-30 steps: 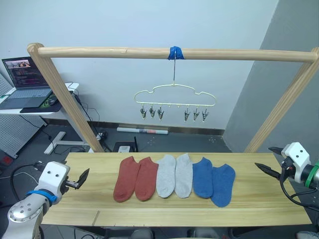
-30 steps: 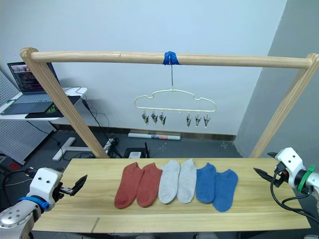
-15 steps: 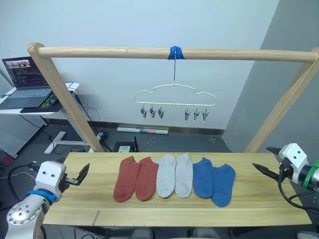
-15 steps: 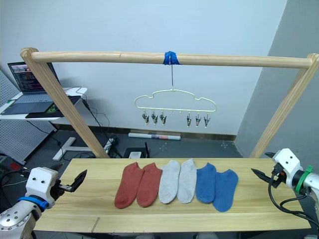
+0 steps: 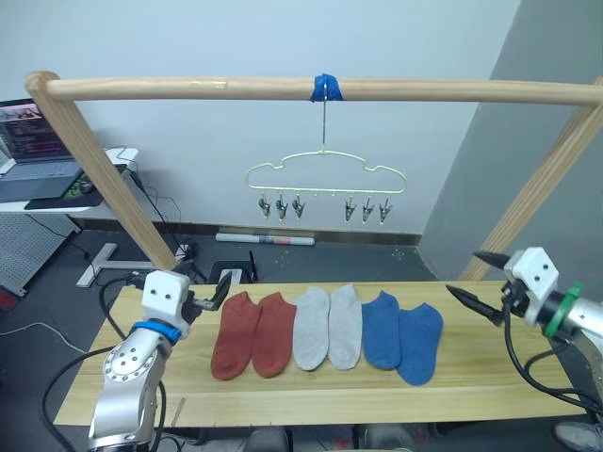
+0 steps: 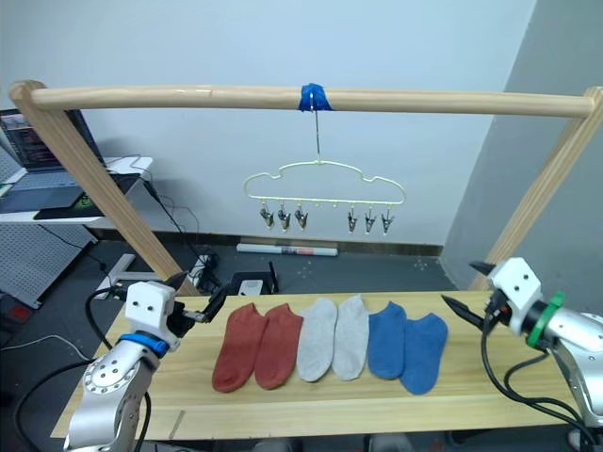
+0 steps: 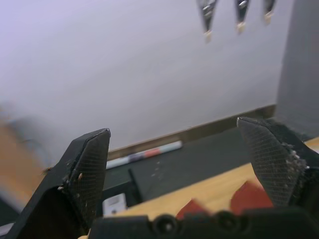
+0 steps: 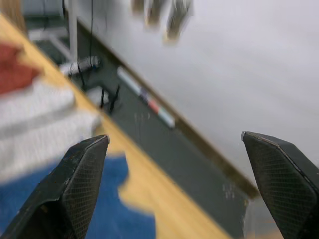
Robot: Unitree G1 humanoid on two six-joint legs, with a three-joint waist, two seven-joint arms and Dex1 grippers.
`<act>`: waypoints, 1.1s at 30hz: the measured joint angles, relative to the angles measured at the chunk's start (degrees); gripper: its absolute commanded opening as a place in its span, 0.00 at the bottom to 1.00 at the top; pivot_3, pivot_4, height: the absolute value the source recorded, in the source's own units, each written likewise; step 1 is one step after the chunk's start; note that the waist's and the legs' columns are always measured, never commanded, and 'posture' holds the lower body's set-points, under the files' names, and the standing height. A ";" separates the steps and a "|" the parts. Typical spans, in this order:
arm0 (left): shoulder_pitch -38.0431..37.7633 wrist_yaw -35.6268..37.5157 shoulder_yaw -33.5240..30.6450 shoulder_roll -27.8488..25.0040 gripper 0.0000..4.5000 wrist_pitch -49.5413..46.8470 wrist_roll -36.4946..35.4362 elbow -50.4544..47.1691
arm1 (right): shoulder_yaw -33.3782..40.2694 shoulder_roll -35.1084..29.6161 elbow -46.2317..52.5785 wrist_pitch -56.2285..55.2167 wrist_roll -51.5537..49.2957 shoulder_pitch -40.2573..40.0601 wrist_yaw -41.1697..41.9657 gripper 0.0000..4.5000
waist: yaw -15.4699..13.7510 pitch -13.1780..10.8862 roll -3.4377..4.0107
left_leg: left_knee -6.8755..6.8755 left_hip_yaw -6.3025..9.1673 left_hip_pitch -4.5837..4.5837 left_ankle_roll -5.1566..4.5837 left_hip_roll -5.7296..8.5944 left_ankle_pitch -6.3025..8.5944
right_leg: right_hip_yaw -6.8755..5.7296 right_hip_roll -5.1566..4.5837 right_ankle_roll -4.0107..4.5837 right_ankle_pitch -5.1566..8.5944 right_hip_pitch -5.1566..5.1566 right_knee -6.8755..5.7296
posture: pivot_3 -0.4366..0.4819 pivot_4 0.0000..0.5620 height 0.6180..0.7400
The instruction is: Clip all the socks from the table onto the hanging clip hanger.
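Note:
Six socks lie side by side across the middle of the table (image 5: 490, 381): two rust-red socks (image 5: 252, 333), two grey socks (image 5: 328, 327) and two blue socks (image 5: 403, 333). The pale yellow clip hanger (image 5: 325, 173) hangs above them with its small metal clips (image 5: 281, 206) empty. My left gripper (image 5: 215, 294) hovers open just left of the red socks, whose tips (image 7: 249, 195) show in the left wrist view. Over the table's right end, a little right of the blue socks, my right gripper (image 5: 466, 276) is open and holds nothing.
The hanger's hook hangs at blue tape (image 5: 325, 88) on a thick wooden pole, carried by slanted posts (image 5: 99, 174) at the table's left and right ends (image 5: 542, 179). A laptop (image 5: 28, 132) sits on a side desk at far left. Cables lie on the floor behind.
The camera has shifted. My left gripper has moved right and up, from the table's left end to beside the red socks. The right gripper has come slightly inward. The socks lie unchanged.

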State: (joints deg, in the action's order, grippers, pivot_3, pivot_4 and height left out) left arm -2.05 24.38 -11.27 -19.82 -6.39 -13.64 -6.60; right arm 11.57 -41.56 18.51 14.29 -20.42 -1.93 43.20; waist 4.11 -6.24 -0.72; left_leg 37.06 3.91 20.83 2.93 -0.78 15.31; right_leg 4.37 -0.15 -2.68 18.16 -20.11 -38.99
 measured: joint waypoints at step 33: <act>23.83 -5.11 0.89 6.11 0.75 3.23 -1.49 15.69 | -4.58 5.05 21.92 19.92 -8.88 5.19 -8.54 1.00 | 3.48 -4.45 -0.75 | 0.02 0.33 1.11 0.02 0.05 0.00 | -0.28 -0.07 0.16 -0.15 -0.96 0.02 | 0.17 0.34 1.00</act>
State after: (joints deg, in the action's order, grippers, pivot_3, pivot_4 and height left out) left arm 21.78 19.27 -10.38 -13.71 -3.16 -15.12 9.09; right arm 6.99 -36.51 40.42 34.21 -29.31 3.26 34.67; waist 7.59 -10.69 -1.47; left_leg 37.07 4.24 21.94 2.95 -0.73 15.31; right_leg 4.09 -0.22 -2.52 18.01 -21.07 -38.96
